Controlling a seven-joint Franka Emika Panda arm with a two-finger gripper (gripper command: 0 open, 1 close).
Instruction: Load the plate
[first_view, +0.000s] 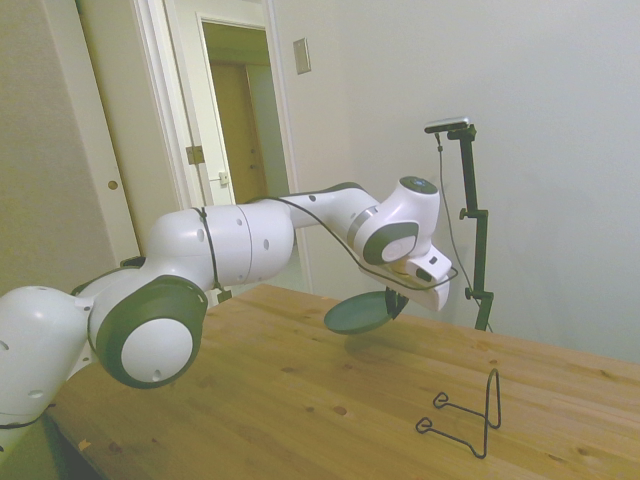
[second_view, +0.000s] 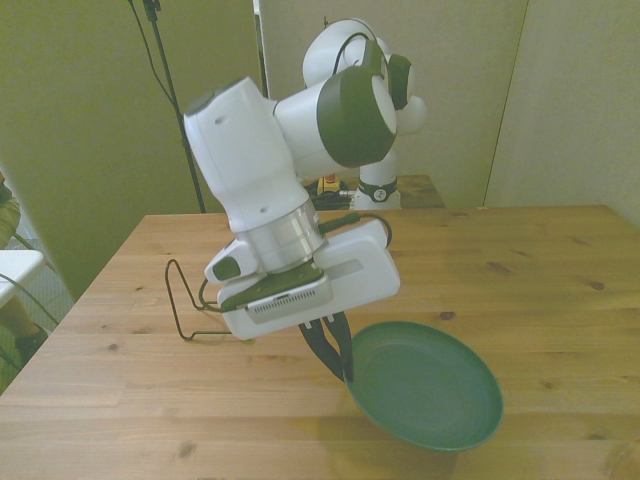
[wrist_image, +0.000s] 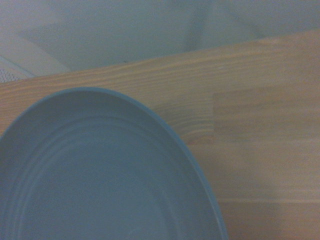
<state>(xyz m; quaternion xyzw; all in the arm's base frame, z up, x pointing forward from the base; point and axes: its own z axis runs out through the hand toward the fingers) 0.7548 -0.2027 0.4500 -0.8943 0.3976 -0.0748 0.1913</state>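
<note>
Side view: matte teal-green round plate (first_view: 360, 313) hangs above the wooden table (first_view: 300, 400), black wire stand (first_view: 470, 412) at 5 o'clock. Front view: gripper (second_view: 336, 352) pinches the rim, stand at 9 o'clock. Wrist view: plate and table. Keep it edge-on, lower gently between the wires.

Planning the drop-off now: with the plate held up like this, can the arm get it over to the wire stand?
Probably yes. The gripper holds the plate by its rim, above the table, and nothing lies between it and the wire stand.
</note>
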